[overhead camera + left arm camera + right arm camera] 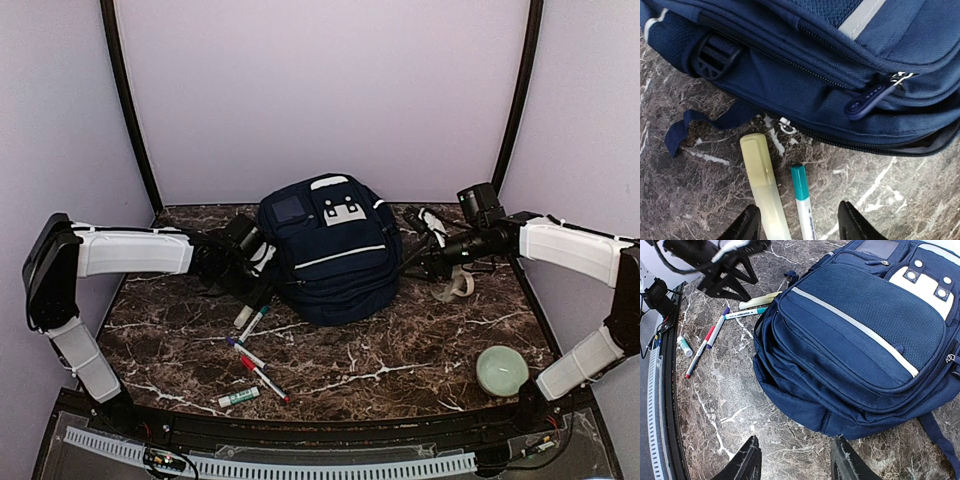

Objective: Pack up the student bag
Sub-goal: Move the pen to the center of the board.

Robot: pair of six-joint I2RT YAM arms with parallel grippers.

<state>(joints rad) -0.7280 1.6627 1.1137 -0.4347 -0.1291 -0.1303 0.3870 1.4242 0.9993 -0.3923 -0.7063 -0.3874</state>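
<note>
left claw (797, 209) is partway open, holding nothing; teal pen (800, 181) lies lengthwise between its fingers, bag (815, 75) straight ahead.

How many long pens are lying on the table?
3: teal pen by the bag, below the left gripper; purple pen nearer the front edge; red pen beside it. The bag may hide others.

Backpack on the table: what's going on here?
Two arms flank the student bag, which lies flat on the table. The left gripper hangs open over a pale pen and a teal-capped marker beside the bag; neither is gripped. The right gripper is open and empty on the bag's other side. Other markers lie loose nearby.
</note>
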